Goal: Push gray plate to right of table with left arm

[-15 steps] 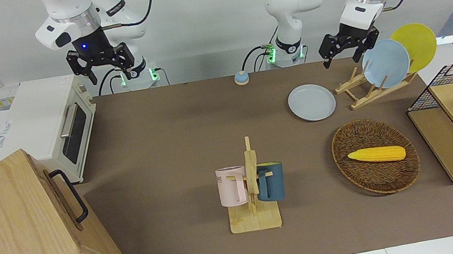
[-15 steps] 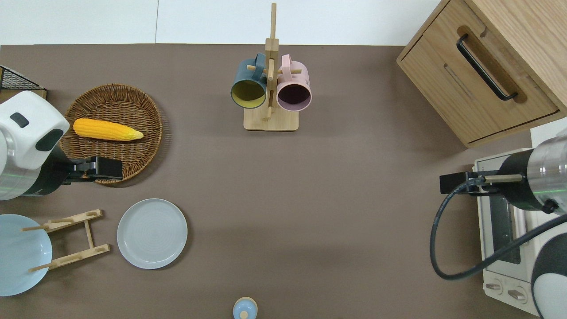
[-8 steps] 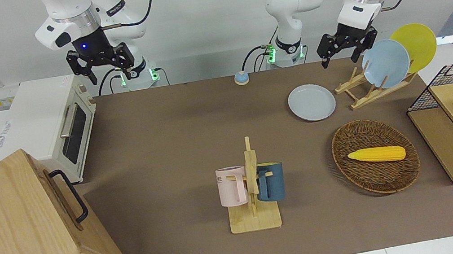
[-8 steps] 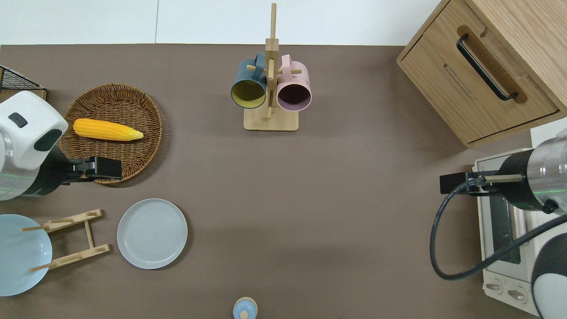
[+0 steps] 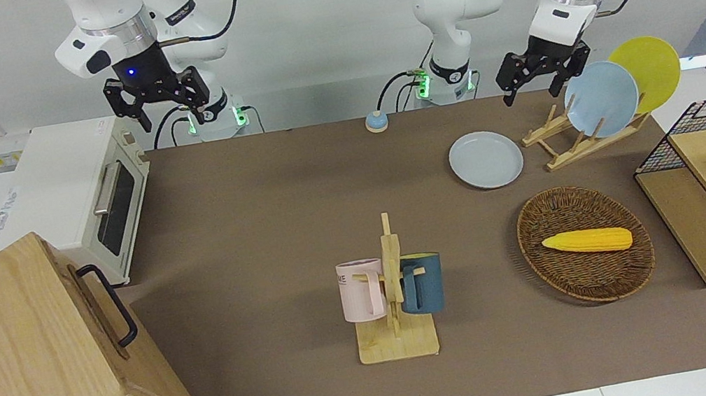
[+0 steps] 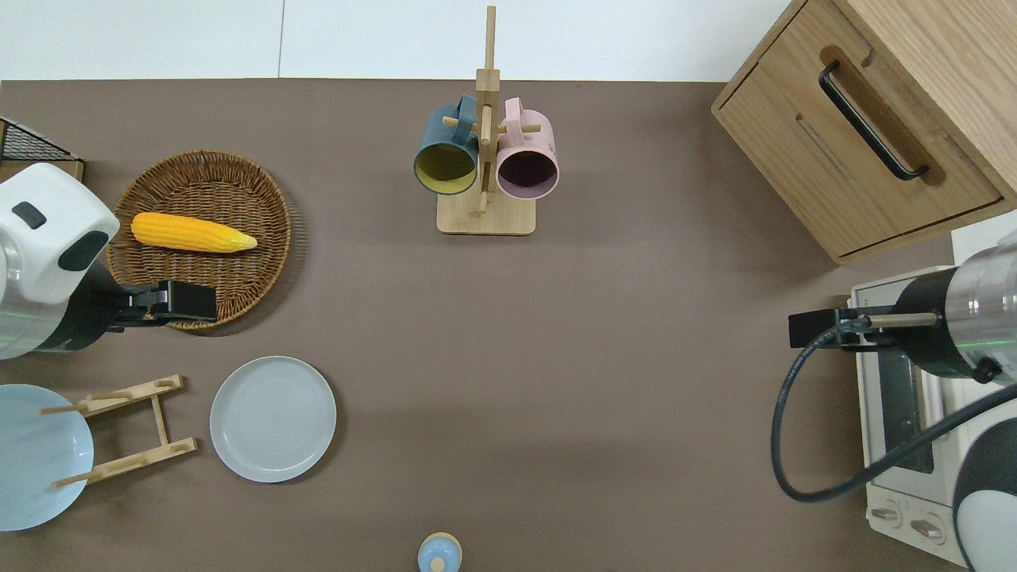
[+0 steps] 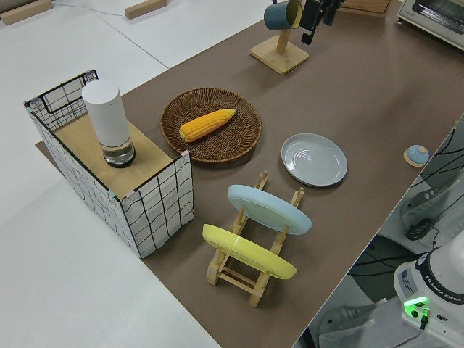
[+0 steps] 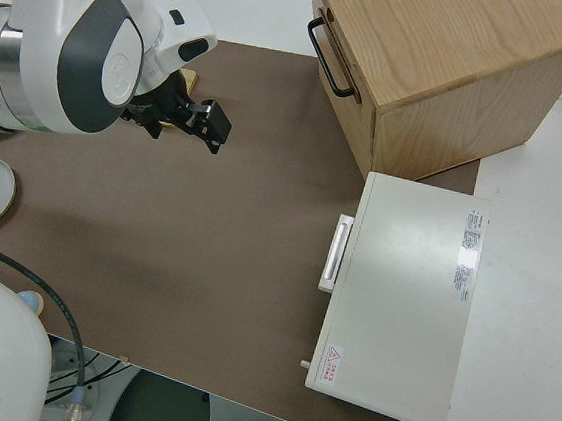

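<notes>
Barely anything has shifted since a second ago — my left gripper point(image 6: 191, 300) has stayed in place, and the gray plate point(image 6: 272, 419) sits where it was. Largest first: the brown top runs open from the plate toward the right arm's end, with only the mug rack point(image 6: 485, 214) farther from the robots and a small blue knob point(image 6: 439, 553) nearer. My gripper hangs over the wicker basket's point(image 6: 238, 262) near rim; the plate lies flat beside the dish rack point(image 6: 131, 429), nearer the robots. Fingers spread, holding nothing. Right arm is parked.
</notes>
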{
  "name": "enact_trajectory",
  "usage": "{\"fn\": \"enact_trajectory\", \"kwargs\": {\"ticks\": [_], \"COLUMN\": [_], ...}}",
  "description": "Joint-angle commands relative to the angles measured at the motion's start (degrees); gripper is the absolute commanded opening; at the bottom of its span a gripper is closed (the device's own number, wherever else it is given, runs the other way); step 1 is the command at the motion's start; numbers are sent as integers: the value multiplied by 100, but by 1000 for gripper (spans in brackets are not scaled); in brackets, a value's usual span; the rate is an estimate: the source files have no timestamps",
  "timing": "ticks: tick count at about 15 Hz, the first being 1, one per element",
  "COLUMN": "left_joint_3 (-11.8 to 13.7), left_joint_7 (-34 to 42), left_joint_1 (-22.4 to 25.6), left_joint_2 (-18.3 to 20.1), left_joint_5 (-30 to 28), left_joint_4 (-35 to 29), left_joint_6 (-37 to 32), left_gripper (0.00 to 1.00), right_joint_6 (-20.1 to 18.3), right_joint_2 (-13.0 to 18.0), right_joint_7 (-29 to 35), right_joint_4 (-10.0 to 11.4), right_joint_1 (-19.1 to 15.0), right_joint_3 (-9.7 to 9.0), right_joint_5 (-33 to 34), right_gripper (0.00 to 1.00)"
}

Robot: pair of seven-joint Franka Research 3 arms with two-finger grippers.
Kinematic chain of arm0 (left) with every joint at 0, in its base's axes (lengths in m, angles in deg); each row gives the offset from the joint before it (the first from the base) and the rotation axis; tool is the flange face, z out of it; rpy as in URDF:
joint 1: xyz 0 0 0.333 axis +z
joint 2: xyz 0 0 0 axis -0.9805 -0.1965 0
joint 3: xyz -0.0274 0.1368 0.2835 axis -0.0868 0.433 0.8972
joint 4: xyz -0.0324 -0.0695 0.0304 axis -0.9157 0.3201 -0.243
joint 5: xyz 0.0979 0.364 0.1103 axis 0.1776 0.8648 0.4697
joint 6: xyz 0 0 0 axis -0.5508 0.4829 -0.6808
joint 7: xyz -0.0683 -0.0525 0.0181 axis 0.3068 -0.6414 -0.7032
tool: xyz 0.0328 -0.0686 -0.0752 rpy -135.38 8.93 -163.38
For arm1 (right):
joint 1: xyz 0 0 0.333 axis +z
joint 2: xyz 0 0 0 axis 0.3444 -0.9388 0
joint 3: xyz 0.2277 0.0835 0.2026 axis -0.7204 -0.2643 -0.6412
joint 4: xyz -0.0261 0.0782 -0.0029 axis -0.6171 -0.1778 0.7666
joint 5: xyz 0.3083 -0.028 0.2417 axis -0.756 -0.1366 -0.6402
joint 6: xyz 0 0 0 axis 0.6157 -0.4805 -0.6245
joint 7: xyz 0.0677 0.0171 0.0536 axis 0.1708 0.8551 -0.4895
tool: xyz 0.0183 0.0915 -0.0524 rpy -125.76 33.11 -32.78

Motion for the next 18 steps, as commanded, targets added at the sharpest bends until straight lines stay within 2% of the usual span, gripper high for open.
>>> {"fn": "enact_trajectory", "kwargs": {"ticks": [1, 13, 18], "left_joint_3": [18, 9, 0], "left_joint_7": [52, 35, 43], "left_joint_1": [3, -41, -94], "left_joint_2": [-5, 3, 3], "left_joint_5": [56, 65, 258], "left_joint_4": [104, 78, 60], "left_joint_6": [-163, -303, -374], "left_gripper": [991, 991, 991], "right_joint_6": [1, 1, 1], "right_joint_2": [157, 157, 157], "right_joint_7": [59, 59, 59], "right_joint_4": [156, 156, 156], "right_joint_1": [-140, -140, -140], "right_joint_3": [-83, -83, -83], "right_joint_5": [-123, -123, -123], "right_gripper": [996, 996, 996]}}
